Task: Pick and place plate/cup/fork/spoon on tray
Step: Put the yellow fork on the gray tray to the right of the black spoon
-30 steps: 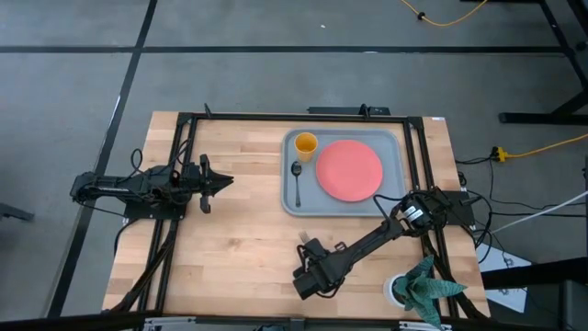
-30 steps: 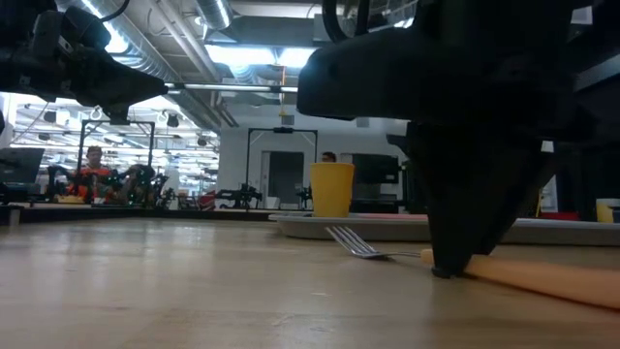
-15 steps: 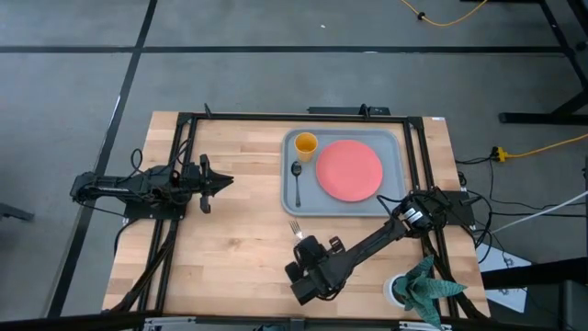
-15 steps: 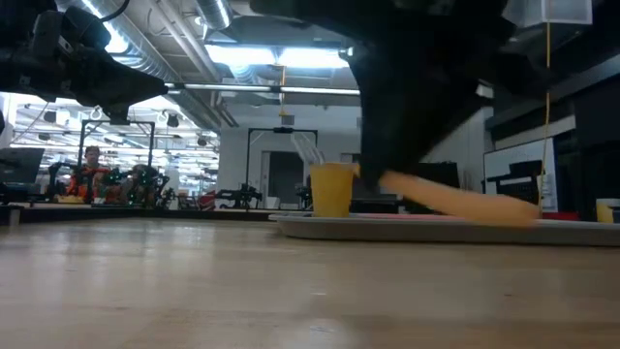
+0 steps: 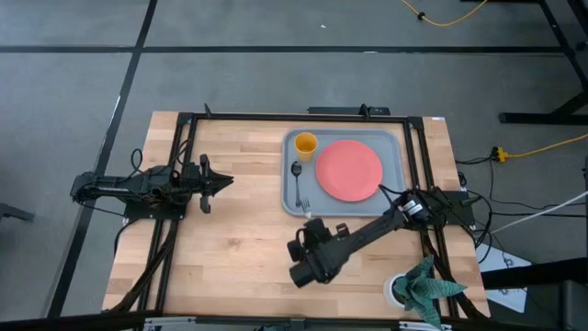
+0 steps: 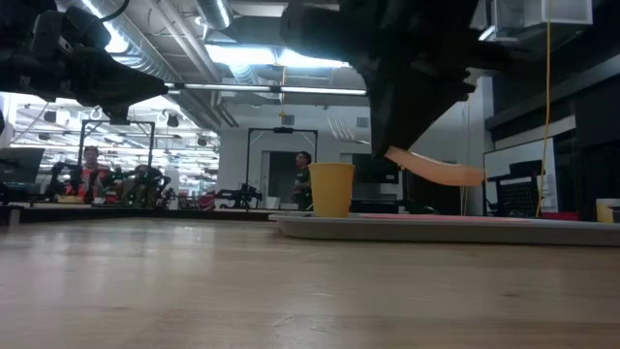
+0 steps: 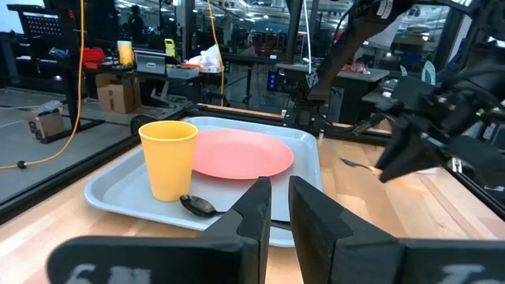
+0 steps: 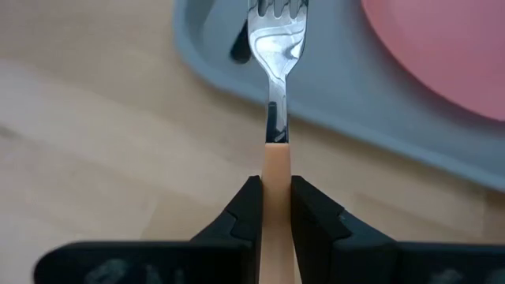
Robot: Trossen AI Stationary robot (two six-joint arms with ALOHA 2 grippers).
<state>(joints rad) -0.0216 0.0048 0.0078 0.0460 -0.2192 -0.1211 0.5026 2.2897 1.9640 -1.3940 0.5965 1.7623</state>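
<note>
The grey-blue tray [image 5: 292, 198] lies at the table's far right. On it rest the coral-red plate [image 5: 349, 169], the yellow-orange cup [image 5: 306, 143] standing upright, and the dark spoon [image 5: 297, 175] lying flat left of the plate. My right gripper [image 5: 312, 230] is just near of the tray's near left corner, shut on the fork [image 8: 276, 47]. The fork's silver tines reach over the tray's near rim. My left gripper [image 5: 225, 181] waits shut over the table's left half, pointing at the tray. My right gripper pinches the fork's orange-tan handle [image 8: 275, 170] between its two fingers, a little behind the metal neck. The fingers come slanting from the near side and lie along the fork. The fork is lifted clear, and the handle's free end [image 6: 455, 174] sticks out behind the fingers.
A black frame [image 5: 184, 165] runs around the tabletop and both arm bases. A teal plant in a white pot [image 5: 423, 287] sits at the near right corner. Bare wood [image 5: 239, 230] lies left of and near of the tray.
My right gripper has lifted the fork off the table and carried it up and toward the far edge. The fork lay flat on the wood a second ago. Now it is clear of the table, with its tines over the tray's near rim.
</note>
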